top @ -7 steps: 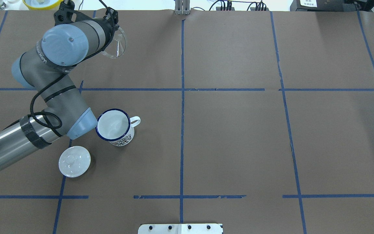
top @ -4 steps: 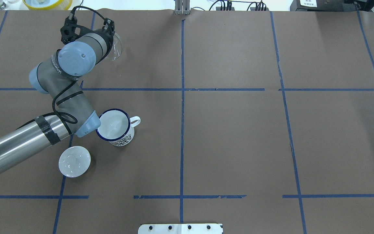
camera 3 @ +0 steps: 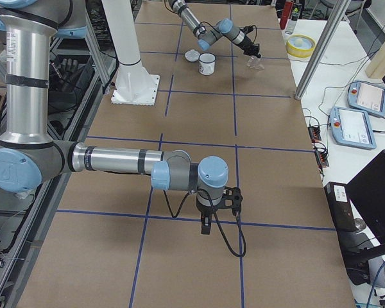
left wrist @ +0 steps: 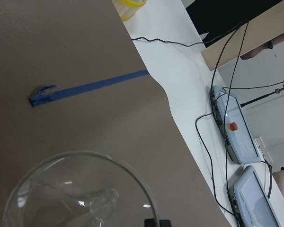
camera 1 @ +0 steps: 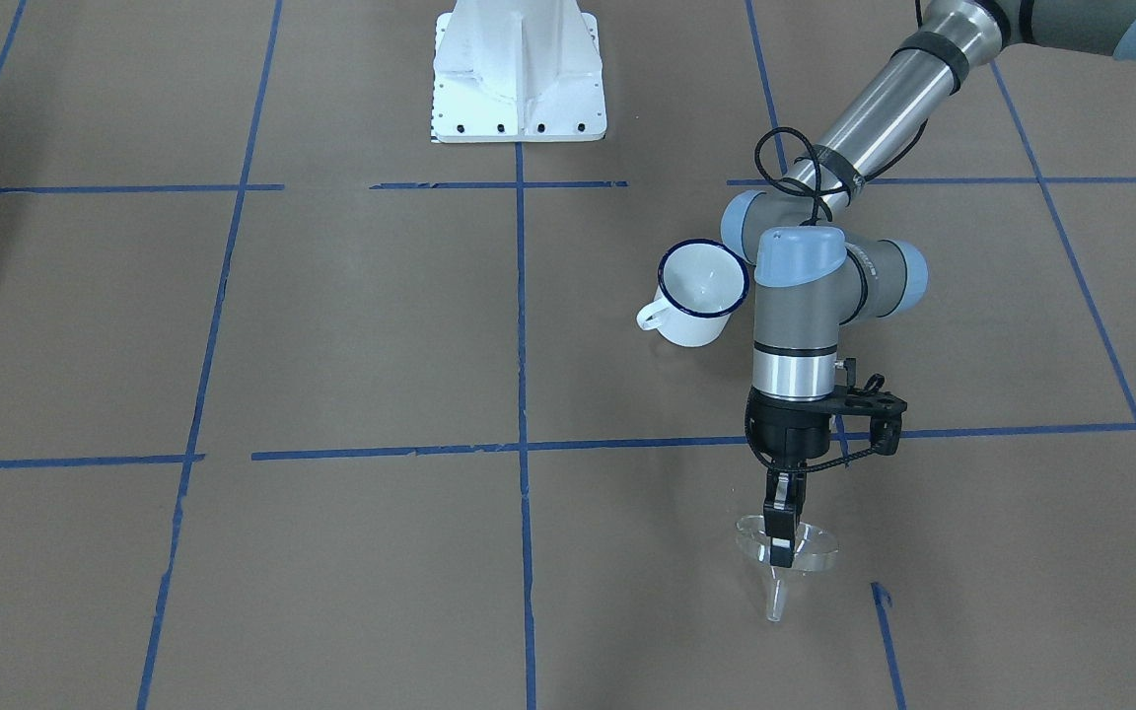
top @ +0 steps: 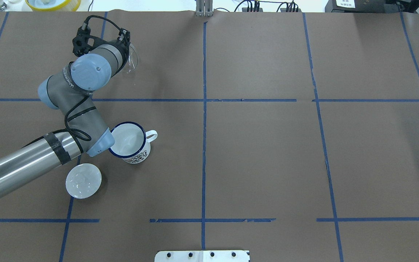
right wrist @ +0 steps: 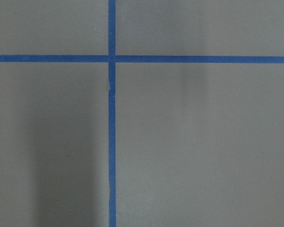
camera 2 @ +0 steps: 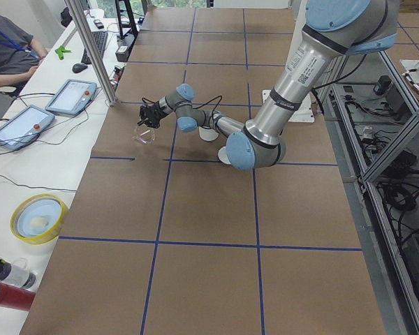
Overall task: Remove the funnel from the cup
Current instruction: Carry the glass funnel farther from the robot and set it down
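Observation:
The clear funnel [camera 1: 805, 548] hangs in my left gripper [camera 1: 779, 540], which is shut on its rim, stem pointing down close to the brown paper. It also shows in the overhead view [top: 132, 62] and fills the bottom of the left wrist view [left wrist: 80, 189]. The white cup [top: 127, 140] with the blue rim stands empty and upright nearer the robot, apart from the funnel; it also shows in the front view [camera 1: 701, 291]. My right gripper [camera 3: 205, 226] hangs low over bare paper far away; I cannot tell if it is open or shut.
A round white knobbed lid [top: 83, 181] lies beside the cup, under my left forearm. A yellow bowl [top: 53, 3] and control pendants [camera 2: 71, 95] sit past the table's far edge. A metal post [camera 2: 91, 52] stands at that edge.
My left wrist has dropped lower over the far left of the table with the funnel still in the gripper. The cup and the lid have not moved.

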Controlling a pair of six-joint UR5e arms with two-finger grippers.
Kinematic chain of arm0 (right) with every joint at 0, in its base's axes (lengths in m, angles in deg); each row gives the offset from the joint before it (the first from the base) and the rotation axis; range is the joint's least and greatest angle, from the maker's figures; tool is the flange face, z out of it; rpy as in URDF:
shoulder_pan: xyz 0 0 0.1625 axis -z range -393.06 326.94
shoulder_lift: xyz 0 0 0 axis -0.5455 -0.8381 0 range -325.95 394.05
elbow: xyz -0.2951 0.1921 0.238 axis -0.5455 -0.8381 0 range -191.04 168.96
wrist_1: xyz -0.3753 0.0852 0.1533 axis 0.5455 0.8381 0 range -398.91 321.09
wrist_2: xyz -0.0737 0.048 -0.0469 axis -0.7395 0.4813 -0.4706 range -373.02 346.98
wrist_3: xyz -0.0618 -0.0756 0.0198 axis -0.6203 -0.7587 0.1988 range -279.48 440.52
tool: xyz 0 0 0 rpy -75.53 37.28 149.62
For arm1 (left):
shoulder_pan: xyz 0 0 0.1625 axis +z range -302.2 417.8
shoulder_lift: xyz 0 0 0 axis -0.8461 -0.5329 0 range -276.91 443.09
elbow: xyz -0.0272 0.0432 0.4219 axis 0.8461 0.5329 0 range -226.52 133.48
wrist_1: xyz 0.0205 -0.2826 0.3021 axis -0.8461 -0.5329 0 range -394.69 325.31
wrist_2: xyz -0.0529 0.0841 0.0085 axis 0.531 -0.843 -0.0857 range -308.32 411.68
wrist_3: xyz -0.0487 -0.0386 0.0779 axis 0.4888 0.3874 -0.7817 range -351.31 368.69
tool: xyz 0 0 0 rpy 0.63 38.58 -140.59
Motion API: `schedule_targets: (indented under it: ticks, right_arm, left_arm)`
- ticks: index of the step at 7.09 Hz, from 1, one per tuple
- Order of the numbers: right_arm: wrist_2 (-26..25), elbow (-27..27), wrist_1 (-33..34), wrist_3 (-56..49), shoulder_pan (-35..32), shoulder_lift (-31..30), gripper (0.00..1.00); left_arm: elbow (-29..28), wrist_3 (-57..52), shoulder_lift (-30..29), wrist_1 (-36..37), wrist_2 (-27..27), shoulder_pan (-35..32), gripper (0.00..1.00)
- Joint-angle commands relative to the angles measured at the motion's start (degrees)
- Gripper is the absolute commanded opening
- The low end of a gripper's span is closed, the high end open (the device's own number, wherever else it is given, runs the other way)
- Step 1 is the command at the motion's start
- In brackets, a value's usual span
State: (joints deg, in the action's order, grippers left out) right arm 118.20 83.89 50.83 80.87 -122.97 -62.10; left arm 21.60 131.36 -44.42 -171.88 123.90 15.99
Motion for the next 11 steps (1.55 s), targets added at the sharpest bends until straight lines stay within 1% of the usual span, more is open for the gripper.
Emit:
schedule_targets:
  ticks: [1,2,3,4,5,6,7,8,9,10,11]
  right_arm:
    - [0.00,0.00,0.00,0.00,0.00,0.00,1.00]
    - [0.00,0.00,0.00,0.00,0.00,0.00,1.00]
    - [0.00,0.00,0.00,0.00,0.00,0.00,1.00]
    - [0.00,0.00,0.00,0.00,0.00,0.00,1.00]
    - [0.00,0.00,0.00,0.00,0.00,0.00,1.00]
    - [0.00,-0.09,0.00,0.00,0.00,0.00,1.00]
    - [0.00,0.00,0.00,0.00,0.00,0.00,1.00]
    - [0.00,0.00,0.00,0.00,0.00,0.00,1.00]
    - [0.00,-0.09,0.00,0.00,0.00,0.00,1.00]
    - [0.00,-0.09,0.00,0.00,0.00,0.00,1.00]
    - [0.00,0.00,0.00,0.00,0.00,0.00,1.00]
  left_arm:
    - [1.48,-3.47,0.42,-0.01,0.20,-0.29,1.00]
    - [4.79,-6.97,0.78,0.16,0.64,-0.65,1.00]
    - [8.66,-8.31,2.61,0.68,2.47,-0.91,1.00]
    - [14.52,-12.24,5.84,1.47,7.45,-1.61,1.00]
    - [21.98,-20.37,9.97,4.18,13.24,-2.31,1.00]
    - [30.49,-27.15,14.53,9.77,19.91,-3.62,1.00]
    - [38.84,-34.96,17.71,18.10,25.89,-5.20,1.00]
    - [45.98,-42.61,19.92,27.23,29.61,-5.74,0.99]
    - [52.05,-48.95,22.11,35.24,31.65,-7.31,0.98]
    - [58.81,-53.36,26.66,39.84,35.15,-7.76,0.98]
    - [62.97,-54.19,32.10,41.11,36.84,-6.55,0.99]
